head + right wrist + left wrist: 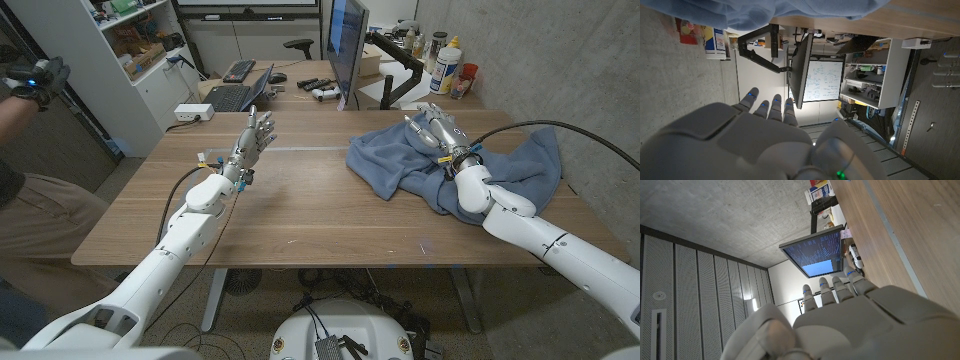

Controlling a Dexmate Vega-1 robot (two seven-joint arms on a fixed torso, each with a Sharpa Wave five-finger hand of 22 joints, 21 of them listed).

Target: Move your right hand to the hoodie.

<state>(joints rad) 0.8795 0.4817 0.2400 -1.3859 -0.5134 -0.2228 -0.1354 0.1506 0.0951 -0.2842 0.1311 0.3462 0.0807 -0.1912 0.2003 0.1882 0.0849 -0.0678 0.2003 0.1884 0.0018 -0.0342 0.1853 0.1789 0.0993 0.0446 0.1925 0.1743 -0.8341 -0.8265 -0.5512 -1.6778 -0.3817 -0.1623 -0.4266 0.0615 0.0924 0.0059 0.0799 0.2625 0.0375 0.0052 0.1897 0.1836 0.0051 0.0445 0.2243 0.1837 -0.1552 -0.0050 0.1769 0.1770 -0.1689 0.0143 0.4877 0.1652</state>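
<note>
Nearest, the wooden surface (300, 215) runs across the lower half of the head view, its front edge bare from lower left to lower right. The left arm comes in from the lower left; the left hand (256, 134) stands up left of centre, fingers (264, 122) straight and slightly spread, holding nothing, with open wood all around it. On the right of the frame the blue hoodie (400, 165) lies crumpled, spilling toward the right edge of the surface. The right hand (436, 133) sits over the hoodie's upper part, fingers extended and a little apart; whether it touches the cloth, I cannot tell. A black cable (560, 128) loops over the hoodie's right side. Between the hands there is a wide clear stretch of wood. Farther back, upper centre, a monitor (346, 45) stands on a second desk with a laptop (235, 95) left of it. Bottles (447, 68) stand at upper right by the concrete wall; white shelves (125, 50) fill the upper left, and a person's arm (25, 95) shows at the left edge.
</note>
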